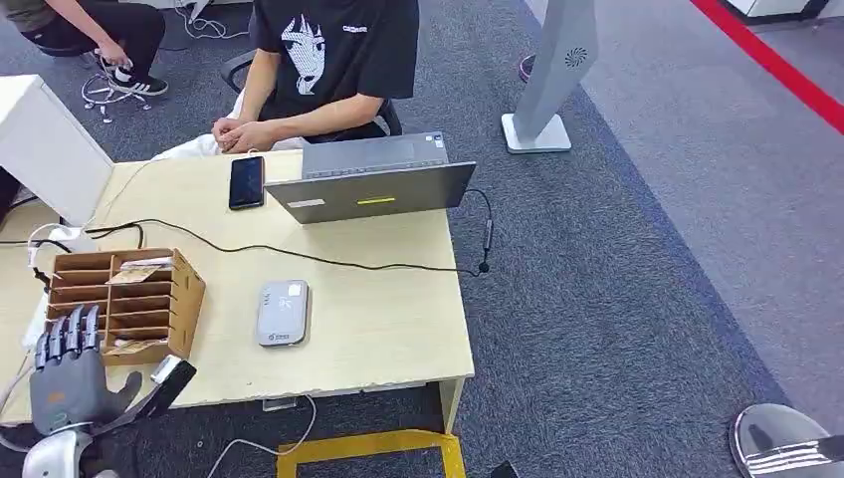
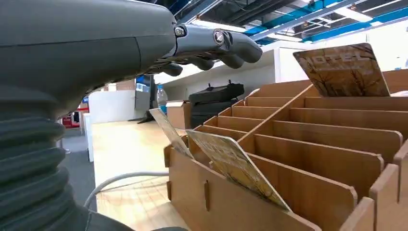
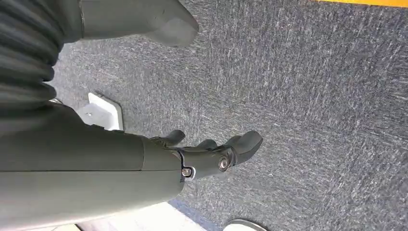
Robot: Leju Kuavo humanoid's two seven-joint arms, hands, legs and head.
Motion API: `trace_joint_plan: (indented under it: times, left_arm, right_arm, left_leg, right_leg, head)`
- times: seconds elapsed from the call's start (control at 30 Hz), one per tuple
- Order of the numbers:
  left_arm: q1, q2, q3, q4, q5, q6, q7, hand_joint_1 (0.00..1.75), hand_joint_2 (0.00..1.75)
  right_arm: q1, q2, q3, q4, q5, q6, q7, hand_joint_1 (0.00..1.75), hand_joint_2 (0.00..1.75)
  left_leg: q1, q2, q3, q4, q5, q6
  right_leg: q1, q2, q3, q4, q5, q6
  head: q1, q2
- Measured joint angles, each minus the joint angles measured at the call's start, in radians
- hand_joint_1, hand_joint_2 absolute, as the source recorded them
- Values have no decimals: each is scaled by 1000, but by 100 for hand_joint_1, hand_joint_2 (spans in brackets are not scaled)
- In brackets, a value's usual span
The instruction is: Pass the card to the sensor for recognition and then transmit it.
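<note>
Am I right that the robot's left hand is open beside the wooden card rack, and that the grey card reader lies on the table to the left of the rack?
Not quite. The left hand is open beside the wooden card rack, but the head view shows the grey card reader on the table to the right of the rack, not the left.

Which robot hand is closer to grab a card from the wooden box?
The left hand, I think. It hovers open beside the wooden card rack, near a card sticking out of the closest slot. The right hand hangs empty over the carpet.
</note>
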Motion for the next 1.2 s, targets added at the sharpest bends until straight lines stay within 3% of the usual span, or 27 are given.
trace_joint_plan:
  times: [0.33, 0.37, 0.57, 0.6, 0.63, 1.2]
  left_arm:
    - [-17, -27, 0, 33, 15, 13, -19, 0, 175]
    - [-19, -30, 0, 36, 16, 14, -19, 12, 175]
    - [-22, -39, 0, 48, 21, 15, -19, 12, 175]
    - [-22, -40, 0, 50, 21, 15, -19, 45, 175]
    - [-22, -40, 0, 50, 21, 15, -19, 175, 175]
    - [-29, -32, 0, 57, 16, 0, -16, 175, 175]
  right_arm:
    - [-1, 0, 0, 0, 14, -2, 3, 0, 175]
    - [-1, 0, 0, 0, 15, -2, 3, 0, 175]
    - [-1, 0, 0, 0, 19, -3, 7, 0, 175]
    - [-1, 0, 0, 0, 19, -3, 9, 0, 175]
    - [-1, 0, 0, 0, 19, -3, 10, 0, 175]
    - [-8, 1, 0, -1, 16, -2, 1, 0, 175]
  left_leg:
    - [0, 0, 0, 0, 0, 0]
    - [0, 0, 0, 0, 0, 0]
    - [0, 0, 0, 0, 0, 0]
    - [0, 0, 0, 0, 0, 0]
    - [0, 0, 0, 0, 0, 0]
    - [0, 0, 0, 0, 0, 0]
  right_leg:
    - [0, 0, 0, 0, 0, 0]
    - [0, 0, 0, 0, 0, 0]
    - [0, 0, 0, 0, 0, 0]
    - [0, 0, 0, 0, 0, 0]
    - [0, 0, 0, 0, 0, 0]
    - [0, 0, 0, 0, 0, 0]
  head:
    - [0, 0]
    - [0, 0]
    - [0, 0]
    - [0, 0]
    - [0, 0]
    - [0, 0]
